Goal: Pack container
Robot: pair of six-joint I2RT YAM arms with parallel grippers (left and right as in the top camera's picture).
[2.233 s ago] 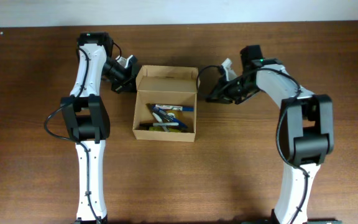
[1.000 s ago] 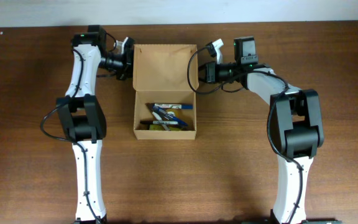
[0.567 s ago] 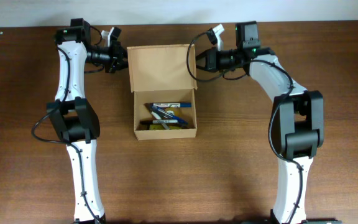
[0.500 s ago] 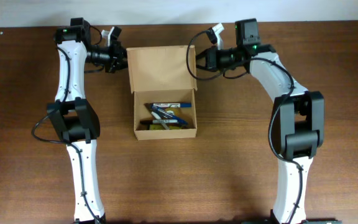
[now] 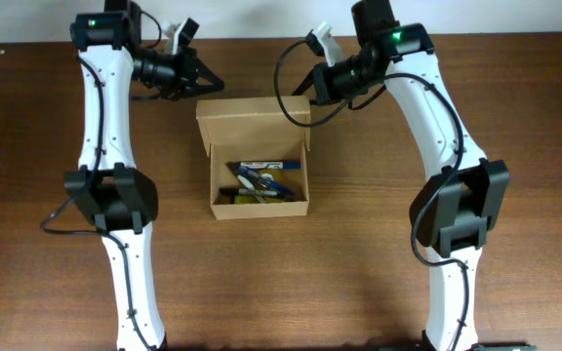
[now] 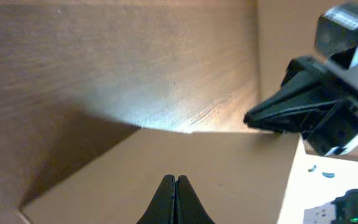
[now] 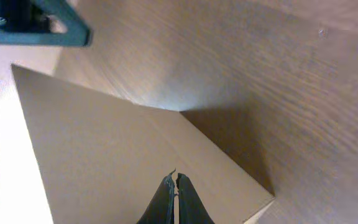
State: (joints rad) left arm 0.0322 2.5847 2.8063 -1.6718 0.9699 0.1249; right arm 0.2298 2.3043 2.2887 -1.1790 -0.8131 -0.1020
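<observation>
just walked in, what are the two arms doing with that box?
Both arms are working on the small tan-brown cardboard box. The left tool and the right tool are each shut, with nothing between the fingers, behind its hinged flap lid, holding it raised off the dark wooden table. The box is open, with pens and markers lying inside. The lid is not yet folded over them.

Overhead: bright, even light; worktop [image 5: 535, 195] sharp, shadows faint. Left wrist: pale glare streak on worktop ahead of left tool [image 6: 174, 182], dark shadow wedge to tool's left, whole view soft. Right wrist: glare ahead of right tool [image 7: 176, 178], shadow to its right, soft focus.
</observation>
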